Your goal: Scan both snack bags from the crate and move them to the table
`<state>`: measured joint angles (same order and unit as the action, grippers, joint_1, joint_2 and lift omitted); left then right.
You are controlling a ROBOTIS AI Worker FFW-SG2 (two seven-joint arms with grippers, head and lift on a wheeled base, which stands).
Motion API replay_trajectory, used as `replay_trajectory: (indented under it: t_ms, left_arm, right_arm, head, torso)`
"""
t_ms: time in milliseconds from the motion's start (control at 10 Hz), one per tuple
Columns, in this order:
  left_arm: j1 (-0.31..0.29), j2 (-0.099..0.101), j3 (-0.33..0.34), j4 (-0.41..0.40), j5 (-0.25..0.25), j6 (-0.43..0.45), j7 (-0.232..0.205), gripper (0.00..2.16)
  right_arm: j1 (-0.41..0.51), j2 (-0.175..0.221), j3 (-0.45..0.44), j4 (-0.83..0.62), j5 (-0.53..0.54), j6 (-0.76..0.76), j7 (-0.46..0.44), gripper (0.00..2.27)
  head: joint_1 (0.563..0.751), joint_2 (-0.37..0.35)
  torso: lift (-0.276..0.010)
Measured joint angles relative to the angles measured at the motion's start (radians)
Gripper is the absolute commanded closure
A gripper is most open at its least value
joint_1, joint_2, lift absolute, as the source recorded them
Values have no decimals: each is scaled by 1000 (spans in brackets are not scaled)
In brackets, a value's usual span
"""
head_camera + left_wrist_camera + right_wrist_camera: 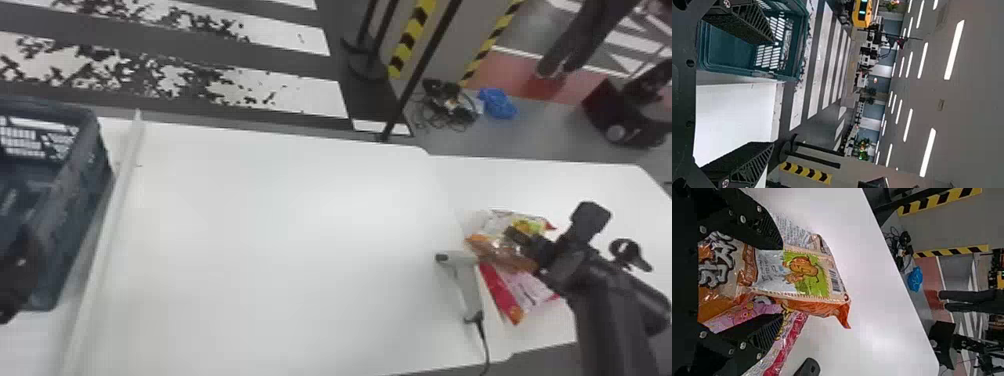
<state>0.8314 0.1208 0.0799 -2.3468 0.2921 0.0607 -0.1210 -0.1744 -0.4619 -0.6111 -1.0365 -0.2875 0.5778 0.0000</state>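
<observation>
The orange snack bag (807,272) is sitting in the right gripper (783,283) above the right-hand part of the table (300,225). The two fingers are standing part-closed along its sides and are apparently pinching it. Whether the table is bearing any of its weight, the inspector is unable to tell.

The pink snack bag (532,290) is lying partly underneath, its red edge showing beside the lower finger in the right wrist view. Placement is appearing close to done; whether both bags are already scanned is not being shown.

Principal risk: the upper bag is overlapping the lower one, so a release here is risking a slide off the slick film. A finger is also passing close over the pink wrapper; opening wide or lifting early is liable to snag it and drag both bags. Squeezing harder is risking a crushed or split pack, the film being thin and the contents loose.

Secondary risk: the scanner (467,290) is lying just beside the bags, its cable (483,345) running toward the near edge. A low sideways sweep is likely to knock it, or to hook the cable and pull it down.

Farther out, the left gripper (774,92) is waiting by the crate (730,74), its fingers spread with nothing between them; a careless move there is risking a bump against the rim.
</observation>
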Motion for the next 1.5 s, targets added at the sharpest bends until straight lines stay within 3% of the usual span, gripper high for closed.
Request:
replay_trajectory:
  t_ms: [200, 600, 900, 1100, 1200, 1300, 1500]
  left_arm:
    - [-1, 1, -16, -5, -9, 0, 4, 76]
    - [2, 3, -43, -25, -23, -6, 9, 76]
    - [-13, 2, -68, -25, -37, -11, 30, 76]
    - [-31, 5, -114, -17, -79, -9, 61, 76]
    - [-35, 5, -135, -17, -97, -8, 80, 76]
    - [-37, 5, -152, -18, -110, -3, 90, 76]
    - [-23, 4, -159, -9, -111, 10, 108, 76]
  right_arm:
    - [106, 39, -12, -197, -32, 32, 2, 73]
    - [374, 171, -27, -693, -152, 26, 52, 70]
    - [569, 330, 17, -987, -182, -74, 103, 53]
    - [699, 421, 157, -1140, -129, -210, 92, 53]
    - [757, 443, 251, -1190, -68, -295, 61, 53]
    - [818, 452, 376, -1224, 10, -396, 22, 53]
    - [892, 455, 542, -1239, 112, -502, -8, 53]
  head:
    - [695, -350]
    - [695, -350]
    - [695, -350]
    - [695, -345]
    - [695, -291]
    - [695, -266]
    - [695, -144]
  torso:
    - [-87]
    - [-87]
    - [-87]
    - [-87]
    - [-87]
    - [-87]
    - [-87]
